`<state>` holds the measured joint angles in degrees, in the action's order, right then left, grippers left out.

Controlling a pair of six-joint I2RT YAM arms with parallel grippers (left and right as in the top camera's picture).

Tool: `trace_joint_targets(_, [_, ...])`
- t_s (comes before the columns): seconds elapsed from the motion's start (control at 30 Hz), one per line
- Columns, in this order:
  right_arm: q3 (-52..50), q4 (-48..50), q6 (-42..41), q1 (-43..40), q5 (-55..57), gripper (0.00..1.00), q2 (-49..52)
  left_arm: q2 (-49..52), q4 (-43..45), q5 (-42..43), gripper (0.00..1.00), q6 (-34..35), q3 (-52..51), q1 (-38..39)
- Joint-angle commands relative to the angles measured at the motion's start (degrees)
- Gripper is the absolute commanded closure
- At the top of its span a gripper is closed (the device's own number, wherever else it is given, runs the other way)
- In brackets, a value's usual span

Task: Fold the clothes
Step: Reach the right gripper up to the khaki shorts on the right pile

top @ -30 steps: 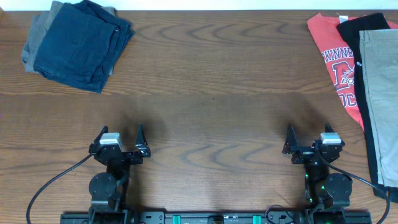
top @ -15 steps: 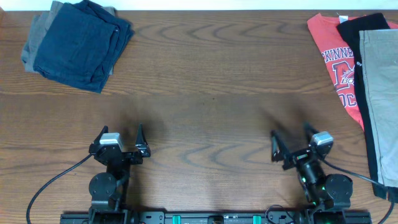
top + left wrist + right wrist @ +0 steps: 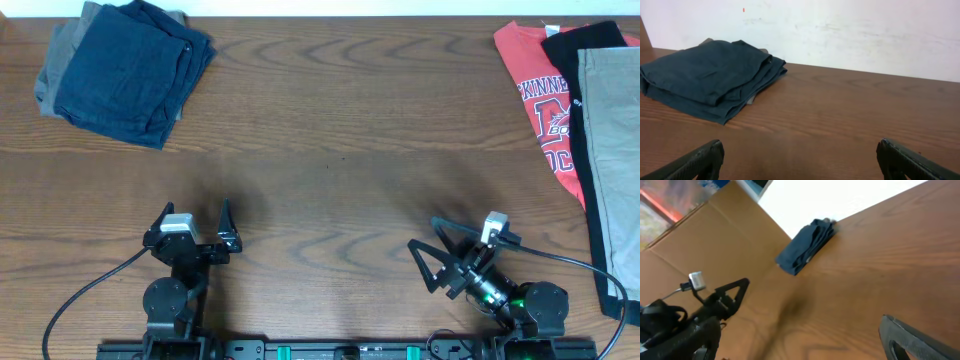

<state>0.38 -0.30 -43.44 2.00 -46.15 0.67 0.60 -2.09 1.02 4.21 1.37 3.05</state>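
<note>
A pile of clothes lies at the table's right edge: tan khaki trousers [image 3: 612, 150] on a long black garment [image 3: 590, 40], over a red white-lettered T-shirt [image 3: 535, 95]. Dark blue and grey folded pieces [image 3: 125, 65] sit at the back left, also in the left wrist view [image 3: 710, 77] and the right wrist view [image 3: 807, 245]. My left gripper [image 3: 192, 228] is open and empty near the front edge; its fingertips [image 3: 702, 160] frame bare wood. My right gripper [image 3: 428, 250] is open and empty, turned to point left.
The wooden table [image 3: 330, 150] spans the view. Cables [image 3: 80, 300] run from the arm bases at the front edge. A white wall [image 3: 850, 30] stands behind the table. The left arm [image 3: 695, 315] shows in the right wrist view.
My right gripper has swung from facing the back of the table to pointing left and tilted over. The left arm and the clothes have not moved.
</note>
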Motion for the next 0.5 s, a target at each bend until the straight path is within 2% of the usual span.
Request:
trace_joint_targets(0.0, [-0.1, -0.2, 0.5, -0.1, -2.3, 0.01, -0.3, -0.4, -2.1, -1.7, 0.02, -0.7, -1.1, -0.2])
trace_joint_targets(0.47, [-0.1, 1.2, 3.9, -0.1, -2.3, 0.01, -0.3, -0.4, -2.1, -1.7, 0.02, -0.7, -1.1, -0.2])
